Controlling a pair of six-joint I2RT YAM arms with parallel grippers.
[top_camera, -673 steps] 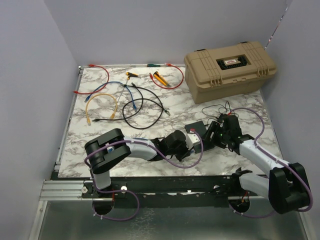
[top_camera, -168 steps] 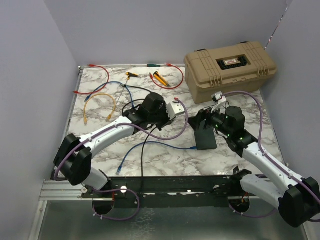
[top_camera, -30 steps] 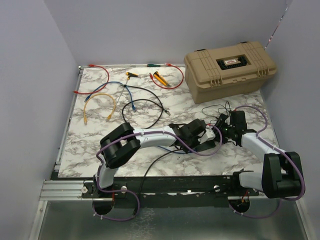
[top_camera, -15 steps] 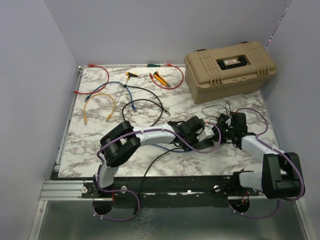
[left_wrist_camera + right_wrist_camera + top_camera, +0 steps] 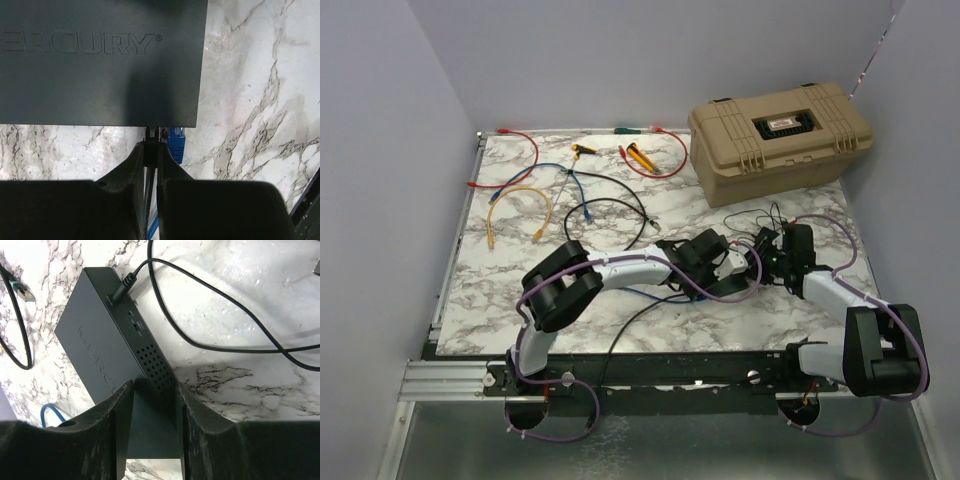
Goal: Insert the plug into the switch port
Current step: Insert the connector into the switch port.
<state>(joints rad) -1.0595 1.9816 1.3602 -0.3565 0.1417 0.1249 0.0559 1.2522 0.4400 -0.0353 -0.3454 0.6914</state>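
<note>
While the marble-patterned table [image 5: 510, 300] carries everything, the biggest thing on it is the tan hard case [image 5: 780, 135], closed, its latches facing the arms.

Both arms reach to one spot on the near side of the tan case. The left arm [image 5: 620, 268] stretches in from the case's near-left, and the right arm [image 5: 835, 290] folds back from its near-right. Between them lies the switch [image 5: 95, 347], a flat dark-grey box, nearer the arm bases than the case and apart from it.

The right gripper [image 5: 152, 390] straddles one end of the switch, its fingers pressed against the lettered face and the broad face opposite, with the vented edge between them, so the box fills the gap between them. A black power cord [image 5: 200, 310] runs from a jack on that same edge and loops over the marble toward the case.

The left gripper [image 5: 151, 146] is squeezed nearly together on the plug [image 5: 152, 132], whose thin black cable runs back between the fingers. The plug's tip meets the long edge of the switch near one corner; how deep it sits cannot be told. A blue plug [image 5: 176, 140] sits just beside it at that edge.

Left of the tan case lie loose patch cables: a red one [image 5: 525, 142], a yellow one [image 5: 520, 200] and a second red one [image 5: 665, 160], the last closest to the case.
</note>
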